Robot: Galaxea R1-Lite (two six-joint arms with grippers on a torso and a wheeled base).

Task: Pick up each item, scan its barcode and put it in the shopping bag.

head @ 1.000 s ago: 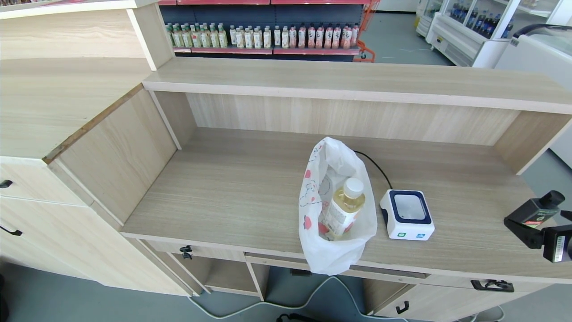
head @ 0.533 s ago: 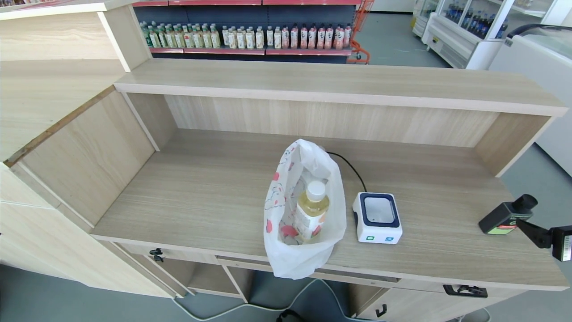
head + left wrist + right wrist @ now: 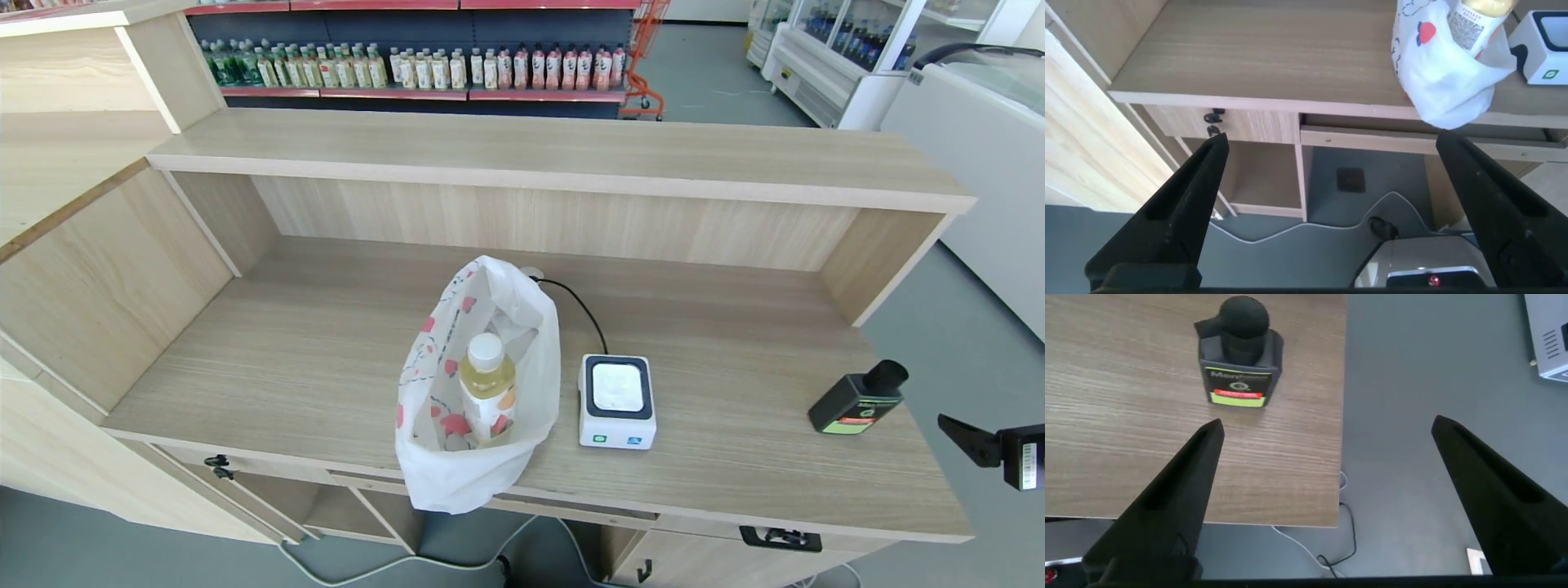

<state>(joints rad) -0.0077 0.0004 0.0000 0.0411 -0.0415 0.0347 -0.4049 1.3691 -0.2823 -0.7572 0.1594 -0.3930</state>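
The right pincer (image 3: 1327,426) was spread wide with nothing between its fingers, hanging just off the near right corner of the tabletop (image 3: 326,359). The black bottle (image 3: 857,398) stood upright close by at the tabletop's right end, apart from the fingers, label facing the near side and cap pointing up. The left pincer (image 3: 1331,143) was likewise wide open and empty, low before the tabletop's near edge on the left, above the open cupboard space. The white shopping bag (image 3: 478,392) with red prints stood at the near edge about midway, its bottom sagging over the edge, with a pale yellow drink bottle (image 3: 487,384) upright inside. Just right of it sat the barcode scanner (image 3: 616,400), its black cable (image 3: 575,306) running away to the far side.
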